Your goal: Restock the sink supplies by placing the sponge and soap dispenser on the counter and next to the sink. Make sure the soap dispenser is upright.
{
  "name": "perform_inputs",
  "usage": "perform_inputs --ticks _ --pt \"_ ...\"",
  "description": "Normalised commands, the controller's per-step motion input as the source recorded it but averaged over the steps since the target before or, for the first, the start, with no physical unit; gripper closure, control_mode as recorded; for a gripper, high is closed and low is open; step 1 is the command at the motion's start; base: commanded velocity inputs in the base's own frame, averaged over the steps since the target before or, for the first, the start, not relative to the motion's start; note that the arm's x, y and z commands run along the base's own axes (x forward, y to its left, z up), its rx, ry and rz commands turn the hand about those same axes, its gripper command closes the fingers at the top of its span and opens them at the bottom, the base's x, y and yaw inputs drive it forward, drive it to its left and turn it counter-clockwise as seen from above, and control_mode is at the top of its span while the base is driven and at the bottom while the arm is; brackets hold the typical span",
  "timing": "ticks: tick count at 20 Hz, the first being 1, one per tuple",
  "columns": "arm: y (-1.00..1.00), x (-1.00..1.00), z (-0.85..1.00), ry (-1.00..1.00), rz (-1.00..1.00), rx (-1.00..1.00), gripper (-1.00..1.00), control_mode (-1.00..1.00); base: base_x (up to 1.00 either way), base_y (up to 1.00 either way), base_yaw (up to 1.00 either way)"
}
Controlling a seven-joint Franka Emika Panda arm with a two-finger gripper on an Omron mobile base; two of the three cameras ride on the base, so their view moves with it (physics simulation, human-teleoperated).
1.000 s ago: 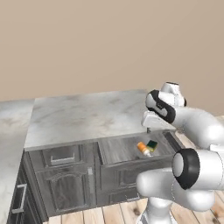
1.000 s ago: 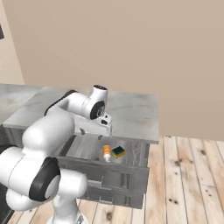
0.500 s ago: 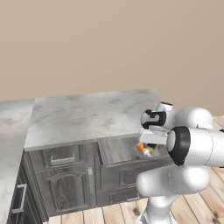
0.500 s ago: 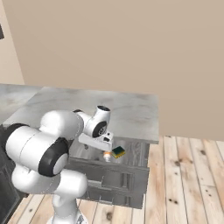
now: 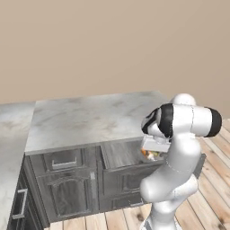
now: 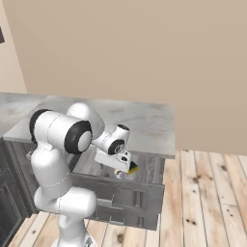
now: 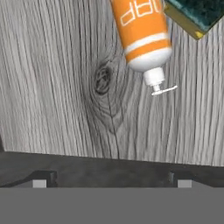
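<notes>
Hand view first: my two finger tips stand wide apart at the bottom, claw open and holding nothing, above the grey wood floor of the open drawer. Just beyond lies the orange soap dispenser on its side, white pump nozzle pointing toward me. Beside it, at the far corner, sits the sponge, green top, yellow edge. From the right base view, my claw hangs in the drawer below the marbled counter.
</notes>
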Motion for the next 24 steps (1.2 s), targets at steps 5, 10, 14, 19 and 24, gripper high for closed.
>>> perform_inputs --ticks 5,10,14,19,24 --pt "0.00 0.06 -0.65 0.12 0.05 0.00 -1.00 -1.00 0.00 0.00 0.00" --pt "-0.01 -0.30 -0.48 0.09 0.05 0.01 -1.00 -1.00 0.00 0.00 0.00" --pt "-0.01 -0.87 -0.33 0.03 0.00 0.05 -1.00 -1.00 0.00 0.00 0.00" --pt "0.00 -1.00 -0.08 0.03 0.00 0.01 -1.00 -1.00 0.00 0.00 0.00" --pt "0.00 -1.00 0.00 0.01 0.00 0.00 -1.00 -1.00 0.00 0.00 0.00"
